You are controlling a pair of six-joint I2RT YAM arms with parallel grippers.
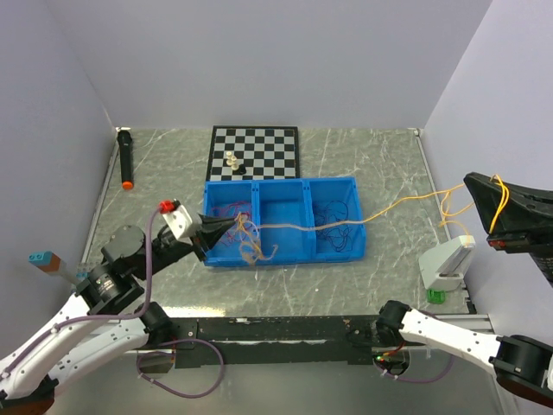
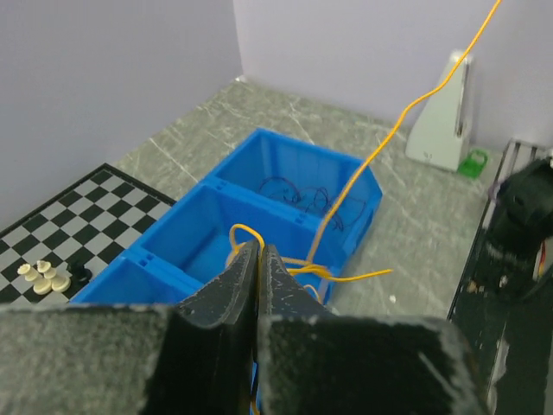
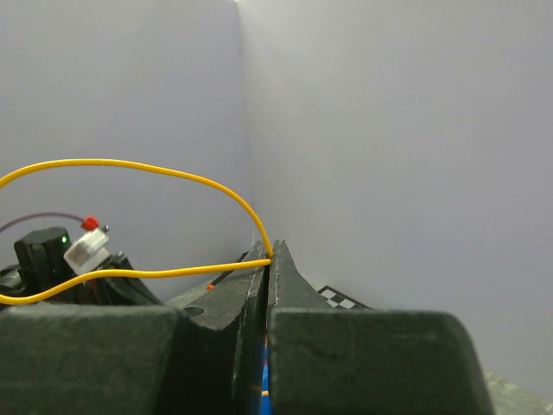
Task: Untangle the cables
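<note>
An orange-yellow cable (image 1: pixel 397 204) stretches from the blue three-part bin (image 1: pixel 346 251) up to the right. My left gripper (image 1: pixel 233 223) hovers over the bin's left compartment. In the left wrist view this gripper (image 2: pixel 258 246) is shut on a loop of the orange-yellow cable (image 2: pixel 380 151). My right gripper (image 1: pixel 473 181) is raised at the far right, and its wrist view shows it (image 3: pixel 270 251) shut on the cable's other end (image 3: pixel 173 173). Thin red-magenta cables (image 1: pixel 226 210) lie in the left compartment. Dark cables (image 1: pixel 337 216) lie in the right compartment (image 2: pixel 302 192).
A chessboard (image 1: pixel 268 147) with a few pale pieces (image 1: pixel 232 160) lies behind the bin. A black microphone with an orange tip (image 1: pixel 126 160) sits at the far left. At the right edge a white stand (image 1: pixel 449 264) has a small green item (image 1: pixel 435 296) beside it.
</note>
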